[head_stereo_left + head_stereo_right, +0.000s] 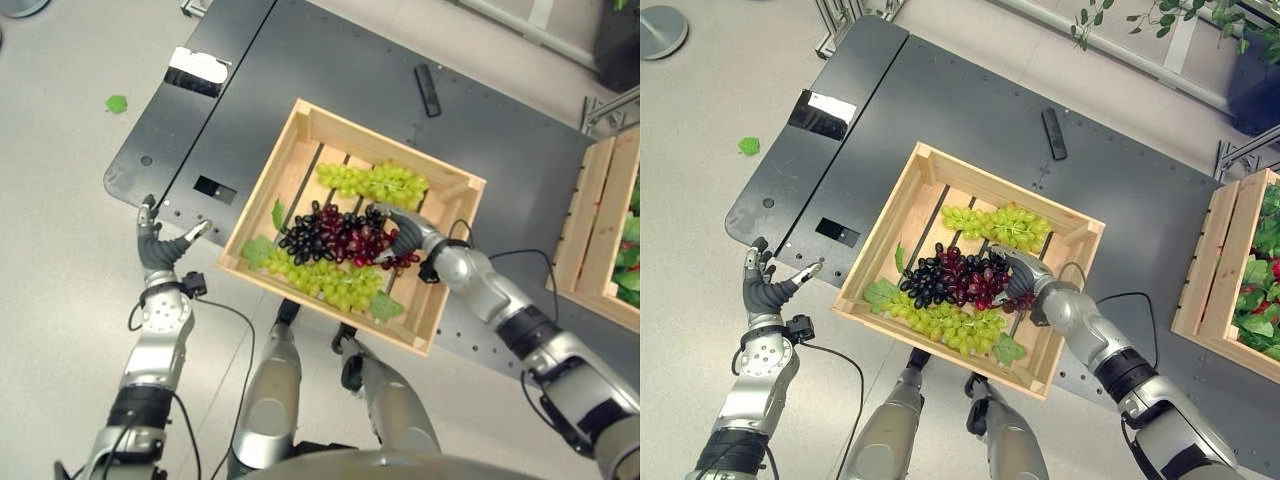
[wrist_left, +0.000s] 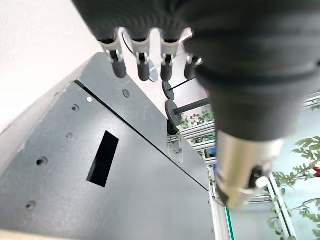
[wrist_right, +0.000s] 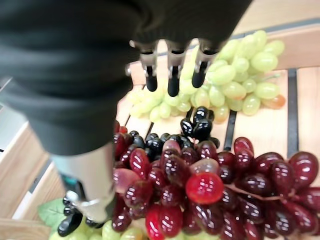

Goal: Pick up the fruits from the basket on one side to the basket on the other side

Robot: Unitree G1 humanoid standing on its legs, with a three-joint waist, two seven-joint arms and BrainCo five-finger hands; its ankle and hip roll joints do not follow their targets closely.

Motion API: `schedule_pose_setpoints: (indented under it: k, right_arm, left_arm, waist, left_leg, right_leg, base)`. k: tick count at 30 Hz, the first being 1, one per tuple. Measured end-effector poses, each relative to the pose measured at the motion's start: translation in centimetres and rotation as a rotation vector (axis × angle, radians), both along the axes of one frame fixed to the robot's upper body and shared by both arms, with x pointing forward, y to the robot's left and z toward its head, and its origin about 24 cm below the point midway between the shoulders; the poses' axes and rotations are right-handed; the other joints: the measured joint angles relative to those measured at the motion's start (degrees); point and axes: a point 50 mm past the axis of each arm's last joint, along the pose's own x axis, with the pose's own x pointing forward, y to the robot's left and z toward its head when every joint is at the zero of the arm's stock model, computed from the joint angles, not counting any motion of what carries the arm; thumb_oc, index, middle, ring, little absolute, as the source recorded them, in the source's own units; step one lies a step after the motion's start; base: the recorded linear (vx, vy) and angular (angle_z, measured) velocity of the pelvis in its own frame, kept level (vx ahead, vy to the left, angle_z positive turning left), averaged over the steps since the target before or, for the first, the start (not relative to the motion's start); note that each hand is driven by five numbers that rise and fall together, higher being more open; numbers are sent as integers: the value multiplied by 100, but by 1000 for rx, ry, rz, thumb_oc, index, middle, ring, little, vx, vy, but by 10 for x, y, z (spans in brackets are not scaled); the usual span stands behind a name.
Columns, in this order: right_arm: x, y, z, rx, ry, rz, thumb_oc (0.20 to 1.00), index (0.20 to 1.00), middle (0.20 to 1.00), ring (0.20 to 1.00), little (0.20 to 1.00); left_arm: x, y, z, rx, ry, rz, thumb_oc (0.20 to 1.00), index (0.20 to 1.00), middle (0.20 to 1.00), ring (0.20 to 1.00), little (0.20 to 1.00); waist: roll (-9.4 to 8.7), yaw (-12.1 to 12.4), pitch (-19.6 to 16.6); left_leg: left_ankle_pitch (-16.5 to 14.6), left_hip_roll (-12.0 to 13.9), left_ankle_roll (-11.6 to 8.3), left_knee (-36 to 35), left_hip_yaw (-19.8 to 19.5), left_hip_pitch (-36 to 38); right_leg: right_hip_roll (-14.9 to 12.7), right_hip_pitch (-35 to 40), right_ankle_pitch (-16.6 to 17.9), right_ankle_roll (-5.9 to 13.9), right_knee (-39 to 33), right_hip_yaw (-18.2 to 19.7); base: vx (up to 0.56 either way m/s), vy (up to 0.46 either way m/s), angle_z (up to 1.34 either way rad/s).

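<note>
The basket (image 1: 300, 128) is pale, unpainted wood with slats. The red grapes (image 3: 210, 185) look glossy and smooth. The dark table (image 1: 330, 60) is matt metal.

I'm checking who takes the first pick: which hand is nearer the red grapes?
Right. The right hand hangs over the red grapes in the crate; the left hand is off past the table's corner.

The wooden crate (image 1: 300, 150) is open above; its walls fence the grapes. Inside, the red grape bunch (image 1: 355, 238) lies wedged between two green grape bunches (image 1: 375, 182), leaving plenty of bare slat.
</note>
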Motion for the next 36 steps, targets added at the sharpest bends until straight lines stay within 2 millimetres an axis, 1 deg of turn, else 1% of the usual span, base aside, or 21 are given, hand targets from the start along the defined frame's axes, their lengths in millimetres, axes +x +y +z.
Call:
schedule_pose_setpoints:
  k: [4, 8, 19, 24, 27, 29, 30, 33, 35, 36]
  right_arm:
    - [0, 0, -5, -22, 12, -3, 1000, 1000, 1000, 1000, 1000]
    - [0, 0, -18, -57, 55, -30, 1000, 1000, 1000, 1000, 1000]
    - [3, 6, -23, -108, 57, -46, 1000, 1000, 1000, 1000, 1000]
    - [12, 16, -9, -191, 23, -23, 1000, 1000, 1000, 1000, 1000]
    - [16, 21, -2, -198, 9, -21, 1000, 1000, 1000, 1000, 1000]
    - [20, 29, 5, -186, -8, -12, 1000, 1000, 1000, 1000, 1000]
    - [23, 36, 12, -175, -25, -7, 1000, 1000, 1000, 1000, 1000]
    - [28, 48, 29, -165, -69, 14, 1000, 1000, 1000, 1000, 1000]
    - [31, 52, 37, -163, -88, 16, 1000, 1000, 1000, 1000, 1000]
    - [34, 56, 47, -160, -112, 17, 1000, 1000, 1000, 1000, 1000]
  left_arm:
    - [0, 0, 0, 0, -1, 0, 1000, 1000, 1000, 1000, 1000]
    - [0, 0, 0, 1, 1, 2, 1000, 1000, 1000, 1000, 1000]
    - [1, -1, -1, 7, 17, 0, 1000, 1000, 1000, 1000, 1000]
    - [4, -2, 1, 6, 21, -1, 1000, 1000, 1000, 1000, 1000]
    - [6, -3, 2, 6, 21, -5, 1000, 1000, 1000, 1000, 1000]
    - [6, -3, 2, 6, 21, -4, 1000, 1000, 1000, 1000, 1000]
    - [6, -3, 2, 6, 25, -6, 1000, 1000, 1000, 1000, 1000]
    - [7, -3, 2, 6, 31, -7, 1000, 1000, 1000, 1000, 1000]
    - [7, -3, 1, 6, 35, -6, 1000, 1000, 1000, 1000, 1000]
    - [7, -3, 1, 6, 41, -7, 1000, 1000, 1000, 1000, 1000]
  waist:
    - [0, -2, 0]
    - [0, -2, 0]
    - [-27, -6, 20]
    - [-102, 13, 84]
    - [-103, 96, 85]
    - [-109, 127, 88]
    - [-115, 124, 90]
    - [-116, 141, 91]
    - [-117, 154, 91]
    - [-119, 162, 91]
  left_leg:
    - [0, 8, 0, 17, 18, 1]
    - [-2, 14, -2, 35, 44, -1]
    - [-10, 30, -14, 57, 52, -26]
    - [-18, 50, -26, 62, 70, -26]
    - [-23, 67, -34, 62, 92, -23]
    - [-24, 72, -36, 62, 92, -23]
    - [-24, 73, -36, 63, 95, -24]
    - [-24, 71, -36, 75, 94, -24]
    - [-24, 71, -36, 77, 94, -24]
    - [-24, 71, -36, 79, 94, -24]
  right_leg:
    - [10, 2, 10, 3, 0, 16]
    - [20, 3, 15, 14, -7, 34]
    - [37, -17, 16, 14, -11, 42]
    - [56, -21, 41, -10, -15, 54]
    - [65, -24, 47, -16, -19, 54]
    - [69, -20, 48, -18, -19, 50]
    - [70, -21, 52, -21, -20, 50]
    - [69, -15, 55, -21, -20, 50]
    - [69, -13, 59, -18, -20, 50]
    - [71, -13, 60, -18, -20, 50]
  base:
    - [-1, 0, -1]
    - [-1, 1, -2]
    - [0, 0, 0]
    - [0, 0, 0]
    - [0, -3, -3]
    - [0, 0, 0]
    - [0, 0, 0]
    - [0, 0, 0]
    - [0, 0, 0]
    - [0, 0, 0]
